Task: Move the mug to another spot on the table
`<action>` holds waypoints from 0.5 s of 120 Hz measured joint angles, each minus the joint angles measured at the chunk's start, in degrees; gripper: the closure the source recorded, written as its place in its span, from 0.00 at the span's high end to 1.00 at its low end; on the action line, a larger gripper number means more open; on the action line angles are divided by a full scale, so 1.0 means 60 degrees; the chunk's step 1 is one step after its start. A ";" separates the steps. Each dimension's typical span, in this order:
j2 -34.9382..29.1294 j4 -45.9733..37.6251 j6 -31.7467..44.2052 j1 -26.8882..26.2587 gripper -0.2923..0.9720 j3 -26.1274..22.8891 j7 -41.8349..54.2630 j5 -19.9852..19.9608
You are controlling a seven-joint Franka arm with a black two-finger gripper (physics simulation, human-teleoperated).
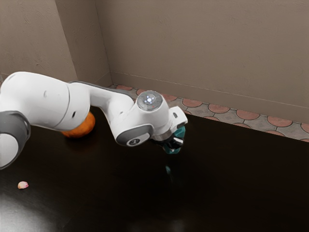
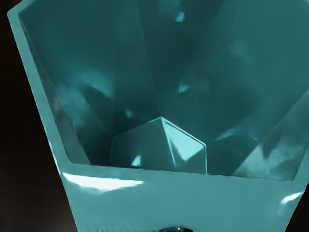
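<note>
The mug (image 1: 175,146) is teal with faceted sides. It hangs under my hand, a little above the dark table (image 1: 231,183), and a faint teal reflection of it shows on the surface just below. My gripper (image 1: 172,141) is shut on the mug's rim near the middle of the table. In the wrist view I look straight down into the mug (image 2: 159,96): its angular inner walls and bottom are close under the hand, with its near wall bright along the lower edge.
An orange round object (image 1: 81,126) sits on the table behind my arm, toward the exterior view's left. A small pink piece (image 1: 22,184) lies near the front left. The table's far edge meets a tiled floor (image 1: 241,115) and beige walls.
</note>
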 joint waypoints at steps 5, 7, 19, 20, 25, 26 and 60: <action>-0.0023 -0.0115 0.0310 0.0050 0.24 0.0087 -0.0056 0.0019; -0.0044 -0.0174 0.0427 0.0075 0.24 0.0111 -0.0079 0.0025; -0.0450 -0.0919 0.1070 0.0252 0.24 0.0285 -0.0213 0.0028; -0.0504 -0.1009 0.1113 0.0259 0.24 0.0293 -0.0227 0.0027; -0.0866 -0.1543 0.1298 0.0277 0.23 0.0318 -0.0297 0.0026; -0.0937 -0.1642 0.1331 0.0279 0.23 0.0321 -0.0312 0.0026; -0.3494 -0.4606 0.1821 0.0464 0.17 0.0630 -0.0801 0.0286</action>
